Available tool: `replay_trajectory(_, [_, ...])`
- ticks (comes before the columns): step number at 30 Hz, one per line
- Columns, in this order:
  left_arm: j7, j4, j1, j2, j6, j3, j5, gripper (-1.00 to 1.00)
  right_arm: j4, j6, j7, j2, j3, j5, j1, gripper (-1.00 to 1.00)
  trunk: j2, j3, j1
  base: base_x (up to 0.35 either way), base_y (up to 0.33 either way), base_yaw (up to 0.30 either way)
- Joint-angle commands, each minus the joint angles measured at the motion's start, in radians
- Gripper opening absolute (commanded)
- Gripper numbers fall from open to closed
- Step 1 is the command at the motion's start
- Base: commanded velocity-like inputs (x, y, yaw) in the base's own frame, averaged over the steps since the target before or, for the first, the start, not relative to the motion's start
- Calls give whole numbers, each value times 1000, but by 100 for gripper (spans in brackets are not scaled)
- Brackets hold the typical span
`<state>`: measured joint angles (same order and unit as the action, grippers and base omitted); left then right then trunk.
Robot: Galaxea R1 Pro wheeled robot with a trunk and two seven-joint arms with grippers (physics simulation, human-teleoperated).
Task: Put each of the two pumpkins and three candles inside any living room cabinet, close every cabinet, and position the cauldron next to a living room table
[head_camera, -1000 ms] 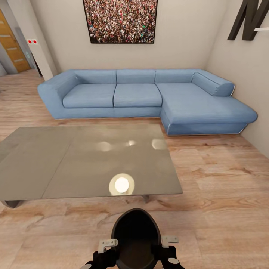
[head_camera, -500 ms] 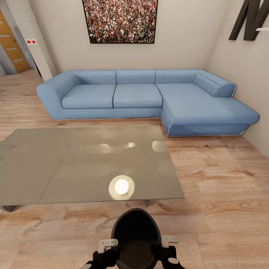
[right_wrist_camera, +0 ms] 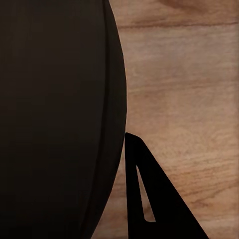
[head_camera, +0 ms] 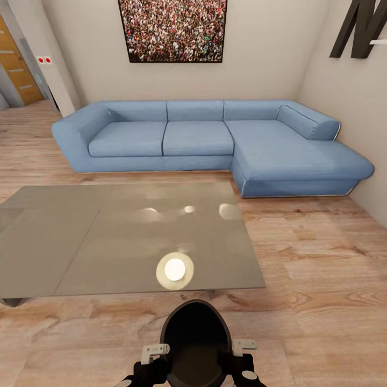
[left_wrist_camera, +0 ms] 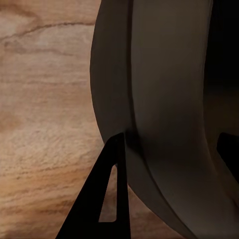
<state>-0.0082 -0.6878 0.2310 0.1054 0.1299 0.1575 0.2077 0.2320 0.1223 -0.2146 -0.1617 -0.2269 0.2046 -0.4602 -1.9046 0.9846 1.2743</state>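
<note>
The black cauldron [head_camera: 196,344] hangs low in front of me, above the wood floor just short of the grey glass coffee table [head_camera: 107,242]. My left gripper [head_camera: 160,359] is shut on its left rim, and the wall [left_wrist_camera: 164,99] runs between the fingers [left_wrist_camera: 110,199]. My right gripper [head_camera: 235,357] is shut on the right rim. One finger [right_wrist_camera: 144,199] lies outside the dark wall [right_wrist_camera: 59,109], and the other is hidden. The pumpkins, candles and cabinet are out of view.
A blue corner sofa [head_camera: 204,137] stands against the far wall behind the table, under a framed crowd picture [head_camera: 173,29]. Wood-plank floor [head_camera: 322,279] stretches to the right of the table. A doorway with an orange door [head_camera: 16,59] is at far left.
The view has shifted slightly, so the table sits a little lower in the picture. The cauldron and both grippers keep the same place before me.
</note>
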Motion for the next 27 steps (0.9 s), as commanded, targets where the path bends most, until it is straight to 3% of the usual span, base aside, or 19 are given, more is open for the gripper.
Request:
replay_trajectory(1, [-1, -3, 0, -4, 5, 5, 12, -100, 0, 2, -2, 1, -11, 16, -2, -100, 0, 1, 0, 0, 0, 0])
replay_trajectory(13, [-1, -3, 0, -4, 5, 5, 12, -100, 0, 2, -2, 1, -11, 16, -2, -100, -35, 16, 19, 0, 0, 0])
replay_trajectory(27, [-1, -3, -1, -4, 5, 6, 12, -100, 0, 2, -2, 1, -11, 16, -2, -100, -133, 60, 73, 0, 0, 0])
